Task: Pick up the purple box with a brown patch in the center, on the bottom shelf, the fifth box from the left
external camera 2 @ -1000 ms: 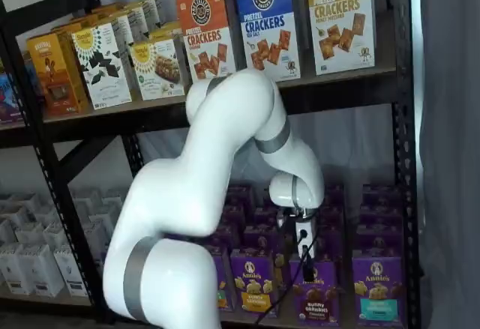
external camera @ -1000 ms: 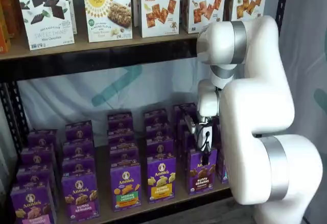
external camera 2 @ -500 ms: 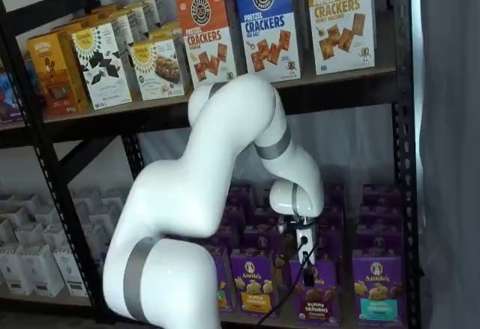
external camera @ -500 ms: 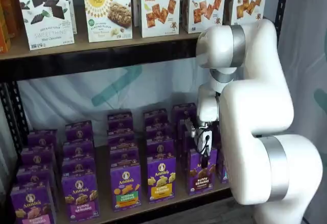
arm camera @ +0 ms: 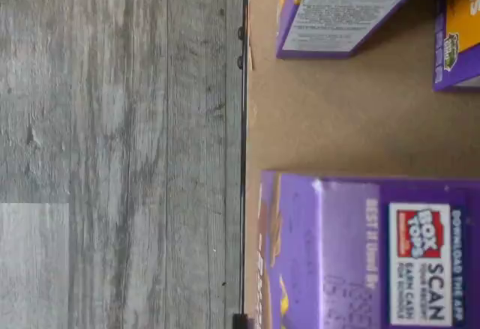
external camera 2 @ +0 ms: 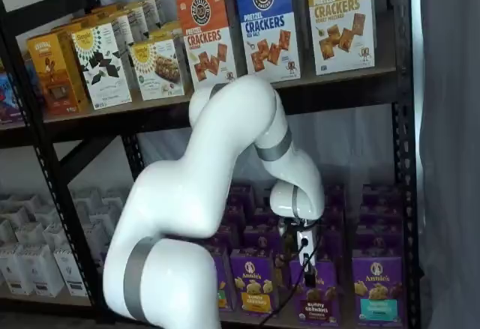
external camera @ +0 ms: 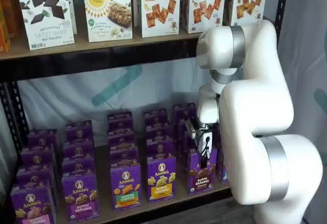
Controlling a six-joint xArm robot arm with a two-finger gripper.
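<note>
the purple box (external camera: 200,171) stands at the front of its row on the bottom shelf (external camera: 168,202), upright and squarely seated, with the yellow-banded carton (external camera: 161,177) just beside it; in both shelf views its brown cookie patch and white lettering face out. the gripper (external camera: 204,143) hangs right in front of that box, low enough that the black fingers (external camera 2: 306,267) overlap its front face, but they show side-on and i cannot tell how wide they stand or whether they have any hold of the carton. the wrist view looks down on a purple carton top (arm camera: 360,250) by the shelf's front rail, with grey floor beyond. so the approach looks done, i judge, while the grip is at best under way; the lift clear of the shelf is all left, since the box sits on the board.
</note>
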